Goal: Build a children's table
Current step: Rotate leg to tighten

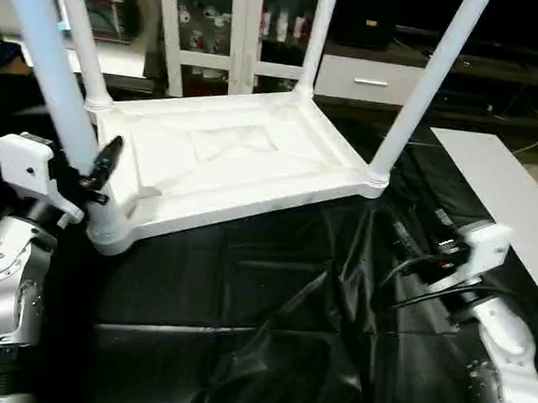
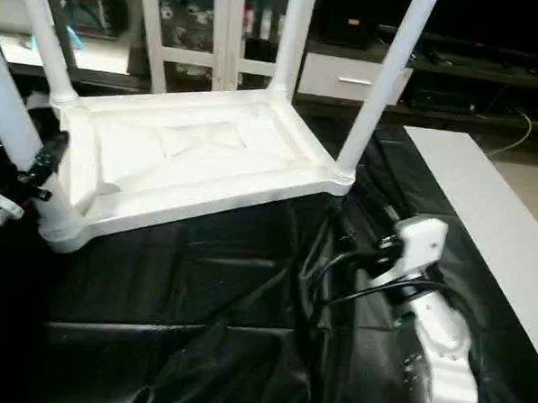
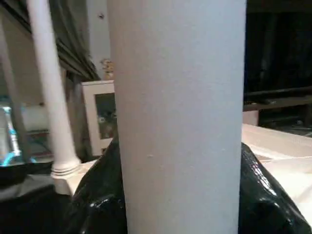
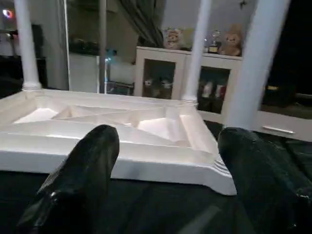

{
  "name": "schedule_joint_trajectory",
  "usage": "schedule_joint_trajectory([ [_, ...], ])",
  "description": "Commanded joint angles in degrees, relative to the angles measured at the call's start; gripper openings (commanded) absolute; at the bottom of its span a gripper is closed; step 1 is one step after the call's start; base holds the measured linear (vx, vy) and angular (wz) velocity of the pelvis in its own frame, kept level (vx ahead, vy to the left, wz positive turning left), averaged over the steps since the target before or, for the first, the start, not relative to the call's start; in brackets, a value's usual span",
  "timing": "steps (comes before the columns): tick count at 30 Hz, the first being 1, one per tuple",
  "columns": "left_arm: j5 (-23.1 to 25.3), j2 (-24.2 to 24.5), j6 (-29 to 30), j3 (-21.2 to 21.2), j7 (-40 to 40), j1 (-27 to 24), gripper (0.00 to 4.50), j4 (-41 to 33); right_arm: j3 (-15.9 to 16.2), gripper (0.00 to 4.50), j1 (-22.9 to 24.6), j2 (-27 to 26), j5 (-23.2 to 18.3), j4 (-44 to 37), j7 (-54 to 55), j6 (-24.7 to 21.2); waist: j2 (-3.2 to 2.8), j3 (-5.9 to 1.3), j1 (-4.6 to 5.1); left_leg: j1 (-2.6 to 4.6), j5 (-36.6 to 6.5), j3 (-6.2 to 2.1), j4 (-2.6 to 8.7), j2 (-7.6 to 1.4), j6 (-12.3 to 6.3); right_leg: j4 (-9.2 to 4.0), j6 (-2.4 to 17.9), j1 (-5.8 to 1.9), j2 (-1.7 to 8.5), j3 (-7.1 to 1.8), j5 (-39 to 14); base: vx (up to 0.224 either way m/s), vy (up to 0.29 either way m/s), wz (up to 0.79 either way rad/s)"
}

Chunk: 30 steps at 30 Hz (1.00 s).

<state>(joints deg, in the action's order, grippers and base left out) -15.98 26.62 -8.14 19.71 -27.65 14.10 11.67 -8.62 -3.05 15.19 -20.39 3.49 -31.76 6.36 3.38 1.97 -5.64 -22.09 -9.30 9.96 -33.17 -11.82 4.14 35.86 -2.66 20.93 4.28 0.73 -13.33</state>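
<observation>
The children's table lies upside down on a black sheet, its white ribbed top [image 1: 226,163] facing up. Legs stand in all its corner sockets. The near-left leg [image 1: 50,73] rises past my left gripper [image 1: 94,179], which is shut around it just above the socket. In the left wrist view that leg [image 3: 180,122] sits between the black fingers [image 3: 92,195], which press on both its sides. My right gripper [image 4: 168,170] is open and holds nothing. It hangs low over the sheet, a short way off the near-right corner [image 4: 214,178] and pointing at it. Its white wrist block [image 2: 419,238] shows right of the table.
The black sheet [image 1: 264,301] lies crumpled in folds in front of the table. A white flat board [image 1: 504,187] lies at the right. Behind the table stand a white glass-door cabinet [image 1: 233,28] and a low unit with a drawer [image 1: 370,80].
</observation>
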Motion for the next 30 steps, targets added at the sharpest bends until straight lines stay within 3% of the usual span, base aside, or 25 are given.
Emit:
schedule_joint_trajectory([
  [1, 4.27, 1.7, -0.25, 1.71, 2.07, -1.66, 1.95, 2.77, -0.59, 3.64, -0.59, 0.89, -0.26, 1.07, -0.24, 0.04, -0.27, -2.39, 0.31, 1.37, -18.51, -0.24, 4.55, -1.08, 2.25, -4.76, 7.4, -0.21, 2.25, -1.16, -7.2, 0.0, 0.0, 0.0],
  [2, 5.02, 2.7, -0.92, 2.67, 2.95, -2.19, 1.95, 3.47, -0.46, 3.64, -1.05, 0.93, -0.25, 1.48, -0.13, 0.01, -0.41, -2.36, 0.58, 1.29, -19.05, -0.37, 4.61, -1.04, 2.22, -4.77, 7.38, -0.23, 2.35, -1.13, -9.02, 0.0, 0.0, 0.0],
  [4, 5.22, 4.07, -1.43, 4.53, 3.75, -3.04, 1.95, 4.25, -0.28, 3.64, -1.77, 0.84, -0.11, 2.04, 0.06, -0.01, -0.09, -2.35, 1.6, 0.6, -19.74, -0.72, 4.96, -0.96, 2.88, -4.88, 6.4, -0.62, 2.43, -0.89, -12.57, 0.0, 0.0, 0.0],
  [5, 5.19, 4.6, -1.81, 5.21, 3.86, -3.36, 1.95, 4.62, -0.28, 3.64, -2.02, 0.73, -0.04, 2.2, 0.06, -0.04, 0.36, -2.36, 1.76, 0.64, -19.96, -0.74, 4.91, -0.96, 2.84, -4.93, 6.25, -0.52, 2.4, -0.83, -13.16, 0.0, 0.0, 0.0],
  [9, 2.69, 7.43, -4.8, 8.95, 1.34, -5.46, 1.95, 7.38, -0.45, 3.64, -3.07, 0.35, 0.44, 2.86, -0.04, -0.03, 0.56, -2.34, 3.19, 0.36, -21.32, -1.01, 5.03, -0.88, 2.97, -4.98, 5.77, -0.21, 2.34, -0.8, -14.99, -0.003, 0.001, -0.05],
  [13, -1.3, 9.09, -6.35, 9.48, -3.45, -7.06, 1.95, 8.13, -0.69, 3.64, -4.4, 0.78, -0.27, 3.27, 0.06, -0.52, 1.17, -2.29, 3.71, 0.44, -23.4, -1.08, 5.03, -0.82, 3.02, -5.23, 5.75, 0.19, 2.37, -0.94, -17.6, -0.005, 0.001, -0.15],
  [16, -3.21, 9.67, -5.8, 9.51, -6.47, -7.72, 1.95, 8.19, -1.17, 3.64, -6.39, 1.39, -0.81, 4.3, 0.08, -1.47, 0.95, -2.34, 3.77, 0.85, -23.36, -0.92, 4.9, -0.88, 2.84, -5.12, 6.53, 0.52, 2.24, -1.06, -16.43, 0.0, 0.0, 0.0],
  [18, -4.75, 10.6, -4.32, 7.99, -11.06, -8.26, 1.95, 7.95, -1.53, 3.64, -10.7, 2.95, -1.79, 7.61, -1.96, -3.11, 0.89, -2.5, 3.82, 1.31, -21.71, -0.6, 4.63, -0.87, 2.24, -4.73, 8.09, 0.57, 1.99, -1.16, -12.19, 0.0, 0.0, 0.0],
  [20, -5.56, 10.66, -3.4, 7.08, -13.2, -8.74, 1.95, 7.22, -1.45, 3.64, -12.13, 3.55, -2.17, 8.92, -3.11, -3.9, 0.85, -2.57, 3.7, 1.66, -20.02, -0.21, 4.35, -0.93, 1.6, -4.5, 9.16, 0.73, 1.85, -1.22, -9.01, 0.0, 0.0, 0.0],
  [21, -6.29, 10.72, -1.41, 5.17, -15.99, -9.84, 1.95, 5.65, -1.02, 3.64, -14.13, 4.53, -2.03, 11.23, -4.78, -4.83, 0.8, -2.62, 3.56, 1.64, -18.47, -0.13, 4.26, -0.92, 1.25, -4.23, 9.9, 0.49, 1.74, -1.19, -6.99, 0.0, 0.0, 0.0],
  [22, -6.52, 10.76, -0.73, 4.49, -16.68, -10.18, 1.95, 5.16, -0.83, 3.64, -14.75, 4.86, -1.8, 12.02, -5.31, -4.84, 1.04, -2.69, 3.42, 1.74, -17.6, 0.0, 4.17, -1.01, 1.04, -4.16, 10.39, 0.48, 1.77, -1.17, -5.86, 0.0, 0.0, 0.0],
  [23, -6.43, 10.78, -0.53, 3.79, -16.69, -10.44, 1.95, 4.83, -0.67, 3.64, -15.35, 5.09, -1.56, 12.76, -5.69, -4.73, 0.9, -2.72, 3.25, 1.88, -15.66, 0.2, 4.0, -1.01, 0.59, -3.89, 11.18, 0.45, 1.66, -1.14, -3.09, 0.0, 0.0, 0.0],
  [24, -4.95, 10.27, -1.41, 3.14, -14.09, -10.4, 1.95, 4.46, -0.59, 3.64, -16.12, 5.11, -1.39, 13.47, -5.84, -4.4, 1.56, -2.79, 2.99, 2.01, -14.08, 0.45, 3.77, -1.07, -0.09, -3.84, 11.51, 0.35, 1.57, -1.09, -0.71, 0.0, 0.0, 0.0],
  [26, -5.96, 9.56, -1.41, 3.31, -13.68, -10.21, 1.95, 4.26, -0.39, 3.64, -16.33, 4.93, -1.45, 13.31, -5.86, -4.32, 1.28, -2.8, 2.37, 2.04, -12.31, 0.53, 3.71, -1.02, -0.62, -3.6, 11.55, 0.11, 1.65, -1.11, 1.05, 0.0, 0.0, 0.0],
  [27, -6.8, 9.37, -1.24, 3.7, -13.81, -10.37, 2.3, 4.0, -0.17, 3.64, -16.26, 4.73, -1.68, 12.94, -6.0, -4.5, 1.52, -2.8, 2.11, 2.09, -11.71, 0.59, 3.7, -1.02, -0.67, -3.58, 11.43, 0.03, 1.67, -1.12, 1.38, 0.0, 0.0, 0.0],
  [30, -8.26, 9.97, -0.1, 4.57, -15.2, -11.81, 2.67, 2.82, 0.28, 3.64, -16.02, 4.5, -2.26, 12.48, -6.83, -4.83, 1.62, -2.64, 1.97, 2.06, -13.7, 0.53, 3.92, -1.11, -0.12, -3.83, 10.5, 0.06, 1.84, -1.13, -2.54, 0.0, 0.0, 0.0],
])
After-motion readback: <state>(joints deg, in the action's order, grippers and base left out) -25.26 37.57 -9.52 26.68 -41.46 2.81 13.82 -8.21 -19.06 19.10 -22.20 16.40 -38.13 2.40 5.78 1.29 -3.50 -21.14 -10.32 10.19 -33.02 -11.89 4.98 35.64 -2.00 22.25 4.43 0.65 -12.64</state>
